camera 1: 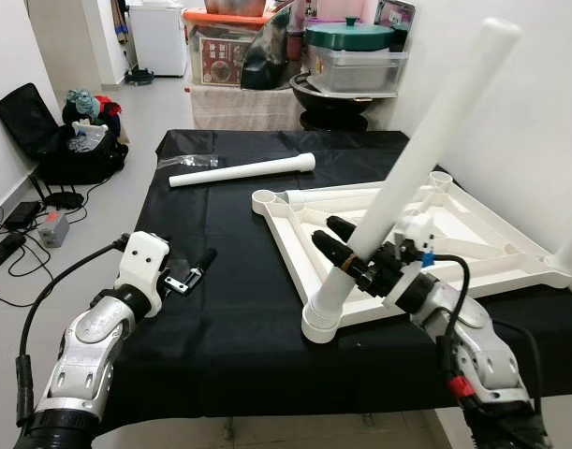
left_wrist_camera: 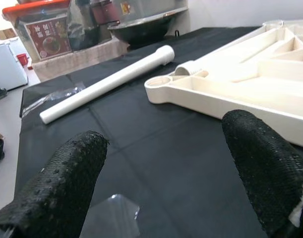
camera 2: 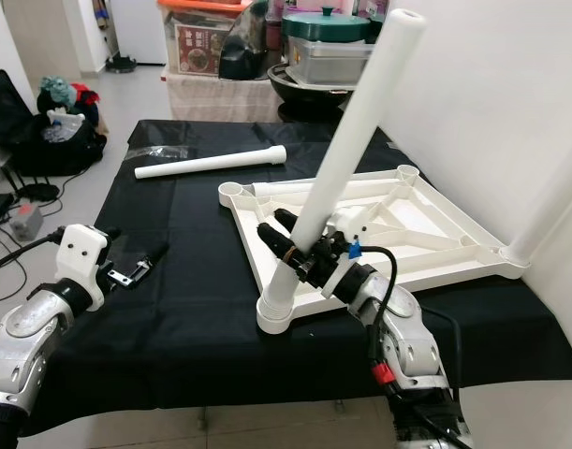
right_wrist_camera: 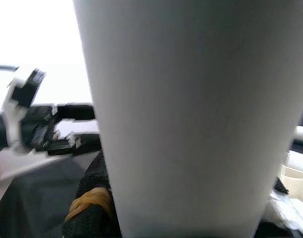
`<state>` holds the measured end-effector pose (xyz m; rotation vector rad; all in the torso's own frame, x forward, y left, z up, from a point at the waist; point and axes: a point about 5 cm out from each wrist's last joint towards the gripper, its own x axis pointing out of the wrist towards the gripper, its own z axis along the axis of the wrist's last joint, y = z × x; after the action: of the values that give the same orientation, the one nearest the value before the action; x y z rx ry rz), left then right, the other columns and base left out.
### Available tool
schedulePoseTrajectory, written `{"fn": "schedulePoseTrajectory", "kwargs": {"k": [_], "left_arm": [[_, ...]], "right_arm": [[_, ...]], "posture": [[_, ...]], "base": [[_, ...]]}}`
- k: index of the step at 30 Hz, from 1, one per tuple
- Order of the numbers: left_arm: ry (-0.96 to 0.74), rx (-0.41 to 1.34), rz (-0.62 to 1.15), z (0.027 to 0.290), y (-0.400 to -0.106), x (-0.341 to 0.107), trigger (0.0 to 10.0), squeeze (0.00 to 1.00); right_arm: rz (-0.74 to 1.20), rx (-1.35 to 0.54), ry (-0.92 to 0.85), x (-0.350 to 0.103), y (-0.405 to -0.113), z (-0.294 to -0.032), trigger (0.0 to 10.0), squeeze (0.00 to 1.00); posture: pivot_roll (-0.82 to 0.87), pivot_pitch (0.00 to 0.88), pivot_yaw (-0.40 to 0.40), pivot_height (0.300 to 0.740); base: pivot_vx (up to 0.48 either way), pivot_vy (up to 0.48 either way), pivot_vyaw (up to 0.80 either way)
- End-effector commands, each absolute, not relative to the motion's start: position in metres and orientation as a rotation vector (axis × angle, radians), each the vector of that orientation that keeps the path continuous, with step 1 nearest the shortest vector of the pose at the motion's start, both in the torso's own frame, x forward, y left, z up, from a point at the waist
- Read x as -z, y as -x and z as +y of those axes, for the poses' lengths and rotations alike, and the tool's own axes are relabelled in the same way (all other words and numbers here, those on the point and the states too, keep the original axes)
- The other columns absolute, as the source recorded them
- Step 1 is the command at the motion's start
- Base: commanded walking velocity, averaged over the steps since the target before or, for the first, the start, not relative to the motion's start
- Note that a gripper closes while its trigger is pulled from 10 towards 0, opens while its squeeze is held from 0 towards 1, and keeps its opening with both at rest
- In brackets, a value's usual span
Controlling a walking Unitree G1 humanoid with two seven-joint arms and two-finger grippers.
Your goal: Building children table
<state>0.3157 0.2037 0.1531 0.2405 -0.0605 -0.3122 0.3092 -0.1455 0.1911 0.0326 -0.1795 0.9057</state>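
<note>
Black cloth covers the desk (camera 1: 220, 309), with storage boxes (camera 1: 356, 56) seen on a stand behind and a black bag (camera 1: 56, 140) on the floor. One white tabletop (camera 1: 426, 229) is laid upside down on the desk. Four white legs are counted: one loose leg (camera 1: 241, 170) lies apart on the cloth, one lies on the tabletop along its far edge, one tilted leg (camera 1: 426, 140) is seated in the near corner socket (camera 1: 325, 318), and one corner leg (camera 2: 548, 201) is seen at the right corner. The tilted leg is clamped low down by the right gripper (camera 1: 356, 248). The left gripper (camera 1: 194, 271) is held just over the cloth, fingers (left_wrist_camera: 62, 183) spread wide, holding nothing.
</note>
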Motion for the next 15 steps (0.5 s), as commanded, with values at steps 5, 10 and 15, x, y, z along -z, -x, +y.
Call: {"fn": "schedulePoseTrajectory", "kwargs": {"k": [5,10,15], "left_arm": [[-0.239,0.301,-0.050,0.204,-0.310,-0.149,10.0,0.00],[-0.230,0.278,-0.035,0.210,-0.305,-0.145,10.0,0.00],[-0.210,0.271,-0.029,0.208,-0.305,-0.143,10.0,0.00]], "right_arm": [[-0.028,-1.050,-0.002,-0.173,-0.308,-0.135,0.0,0.00],[-0.023,-1.115,-0.004,-0.174,-0.310,-0.127,0.0,0.00],[-0.015,-1.147,-0.017,-0.174,-0.311,-0.124,0.0,0.00]], "posture": [[0.10,0.000,-0.110,0.740],[0.11,0.000,-0.130,0.740],[0.12,0.000,-0.139,0.740]], "base": [[0.000,0.000,0.00],[0.000,0.000,0.00],[0.000,0.000,0.00]]}}
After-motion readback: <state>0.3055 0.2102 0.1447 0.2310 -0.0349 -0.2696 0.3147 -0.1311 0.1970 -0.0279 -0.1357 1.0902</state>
